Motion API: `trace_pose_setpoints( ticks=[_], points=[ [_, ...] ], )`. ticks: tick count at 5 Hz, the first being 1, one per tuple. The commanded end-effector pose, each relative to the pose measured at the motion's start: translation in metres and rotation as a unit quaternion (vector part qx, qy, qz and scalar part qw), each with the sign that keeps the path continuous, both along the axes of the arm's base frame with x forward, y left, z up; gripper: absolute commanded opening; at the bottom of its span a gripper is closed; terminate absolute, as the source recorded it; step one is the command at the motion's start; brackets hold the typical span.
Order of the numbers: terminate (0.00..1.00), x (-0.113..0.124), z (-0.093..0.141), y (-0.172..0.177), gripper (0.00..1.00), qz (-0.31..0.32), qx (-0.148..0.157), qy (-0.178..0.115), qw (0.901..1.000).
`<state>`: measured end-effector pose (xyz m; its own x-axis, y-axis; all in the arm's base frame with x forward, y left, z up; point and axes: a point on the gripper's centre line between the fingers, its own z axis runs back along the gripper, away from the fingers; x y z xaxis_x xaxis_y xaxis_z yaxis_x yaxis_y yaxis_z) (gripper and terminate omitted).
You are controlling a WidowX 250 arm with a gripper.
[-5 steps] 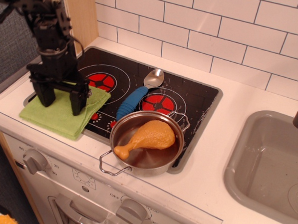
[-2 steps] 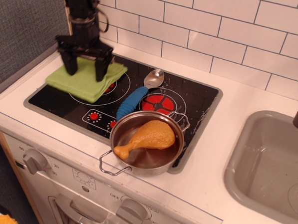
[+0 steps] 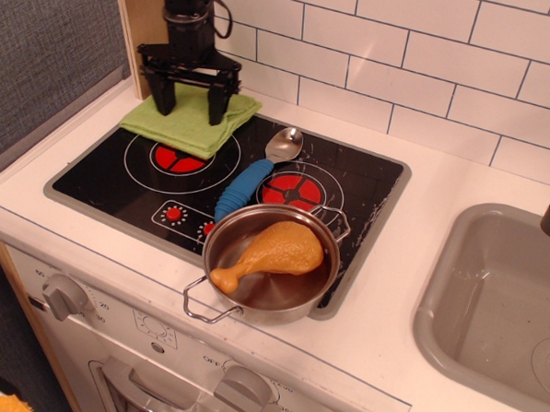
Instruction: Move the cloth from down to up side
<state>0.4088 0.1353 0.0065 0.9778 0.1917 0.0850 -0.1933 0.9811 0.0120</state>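
White tile backs the desk, and I see a black hob set into it, with a sink at the right edge. At upper left of the frame the cloth lies at the hob's far corner, partly over the red burner. My hand stands over it, fingers spread wide and tips on the fabric. It grips nothing. Lower centre sits a pot holding a drumstick, with a spoon just behind.
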Motion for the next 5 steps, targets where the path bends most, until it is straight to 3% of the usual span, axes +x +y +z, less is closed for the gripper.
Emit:
trace_pose_setpoints(
  ticks=[1,2,3,4,5],
  points=[
    [0.00,0.012,0.025,-0.022,1.00,-0.013,0.012,-0.011,0.9998],
    [0.00,0.021,0.072,-0.021,1.00,-0.008,0.018,-0.045,0.9988],
    [0.00,0.022,0.097,-0.026,1.00,-0.016,0.014,-0.050,0.9985],
    [0.00,0.017,0.095,-0.030,1.00,-0.023,0.003,-0.044,0.9988],
    [0.00,0.009,0.089,-0.031,1.00,-0.043,0.027,-0.035,0.9981]
  ],
)
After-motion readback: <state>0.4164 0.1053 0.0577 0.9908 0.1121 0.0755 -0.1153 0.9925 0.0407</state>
